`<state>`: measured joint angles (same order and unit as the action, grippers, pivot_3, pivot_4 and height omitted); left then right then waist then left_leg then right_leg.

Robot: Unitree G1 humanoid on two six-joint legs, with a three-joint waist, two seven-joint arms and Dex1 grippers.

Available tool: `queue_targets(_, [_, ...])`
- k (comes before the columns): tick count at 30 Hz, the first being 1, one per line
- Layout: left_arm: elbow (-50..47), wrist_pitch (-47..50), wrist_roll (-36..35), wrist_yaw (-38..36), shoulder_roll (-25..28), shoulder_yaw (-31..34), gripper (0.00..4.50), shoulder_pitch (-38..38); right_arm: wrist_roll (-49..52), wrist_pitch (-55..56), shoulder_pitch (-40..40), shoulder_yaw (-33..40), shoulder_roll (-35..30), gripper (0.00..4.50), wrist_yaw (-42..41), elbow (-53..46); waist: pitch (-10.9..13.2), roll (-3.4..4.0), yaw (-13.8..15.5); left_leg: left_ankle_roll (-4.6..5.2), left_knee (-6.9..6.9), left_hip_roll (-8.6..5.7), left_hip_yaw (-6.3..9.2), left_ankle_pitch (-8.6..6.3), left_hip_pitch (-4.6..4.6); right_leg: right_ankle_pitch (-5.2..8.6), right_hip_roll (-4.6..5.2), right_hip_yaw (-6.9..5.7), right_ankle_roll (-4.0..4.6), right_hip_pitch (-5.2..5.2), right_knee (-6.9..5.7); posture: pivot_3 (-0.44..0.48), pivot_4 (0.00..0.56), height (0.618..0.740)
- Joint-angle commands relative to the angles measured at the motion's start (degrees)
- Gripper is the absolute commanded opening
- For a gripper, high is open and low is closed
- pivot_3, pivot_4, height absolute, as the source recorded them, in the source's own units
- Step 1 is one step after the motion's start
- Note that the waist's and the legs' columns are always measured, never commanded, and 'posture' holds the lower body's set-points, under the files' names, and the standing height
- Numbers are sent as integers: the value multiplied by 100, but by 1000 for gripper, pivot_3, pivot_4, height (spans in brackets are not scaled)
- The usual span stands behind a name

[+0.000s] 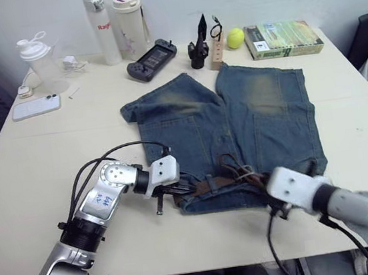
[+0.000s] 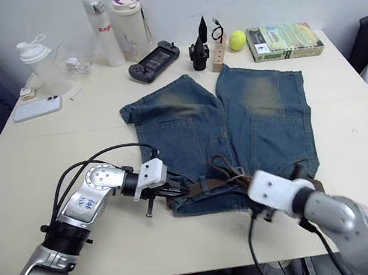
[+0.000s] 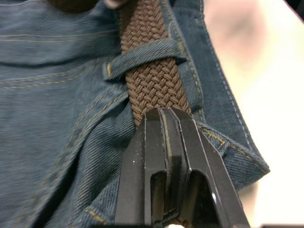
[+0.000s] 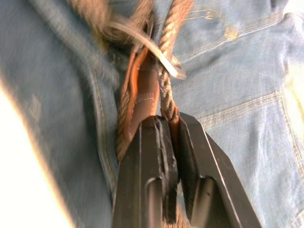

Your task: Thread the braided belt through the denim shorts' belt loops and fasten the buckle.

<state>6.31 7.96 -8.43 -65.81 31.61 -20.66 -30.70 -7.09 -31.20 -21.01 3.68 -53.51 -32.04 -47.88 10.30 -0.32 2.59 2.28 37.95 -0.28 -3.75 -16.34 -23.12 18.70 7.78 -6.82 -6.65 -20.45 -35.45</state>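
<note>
Left gripper (image 3: 164,114) clamps the braided belt (image 3: 152,78) just below a belt loop (image 3: 142,56), right gripper (image 4: 164,121) pinches the leather end by the buckle (image 4: 161,59); keep tension even, belt running left-right along the waistband of the denim shorts (image 1: 236,124).

office – pale desk (image 1: 33,169) | phone (image 1: 35,107) | bottles (image 1: 100,27) – book (image 1: 284,38)
</note>
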Motion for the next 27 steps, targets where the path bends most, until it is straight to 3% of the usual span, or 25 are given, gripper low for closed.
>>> queue_targets(1, [576, -203, 536, 74, 148, -185, 81, 177, -594, 930, -923, 833, -223, 0, -41, 598, -12, -10, 19, 0, 0, 0, -6, 0, 9, 0, -1, -4, 0, 6, 0, 0, 150, 724])
queue_targets(6, [733, -368, 539, 117, 90, -170, 81, 151, -930, 1494, -1485, 1774, 14, 0, 211, 1585, -42, 6, 15, -24, -16, 20, -17, -57, 110, 3, 5, 27, -1, 96, 48, 0, 150, 724])
queue_targets(12, [709, -417, 517, 177, 101, -165, 81, 188, -1034, 1362, -1228, 2135, 389, 0, 376, 1737, -44, 15, 52, -11, -15, 21, -13, -58, 97, 5, 29, 30, 2, 87, 57, 0, 150, 724])
queue_targets(20, [632, -395, 506, 199, 154, -138, 81, 190, -1303, 1604, -1007, 2156, 635, 0, 547, 1762, -44, 20, 53, -13, -14, 14, -12, -61, 96, 5, 40, 28, 1, 88, 59, 0, 150, 724])
queue_targets(27, [466, -623, 214, 55, 253, 125, 81, 255, -1703, 2409, -534, 1544, 413, 0, 614, 1811, -42, 23, 40, -11, -15, 13, -13, -60, 95, 6, 40, 27, 1, 87, 59, 0, 150, 724])
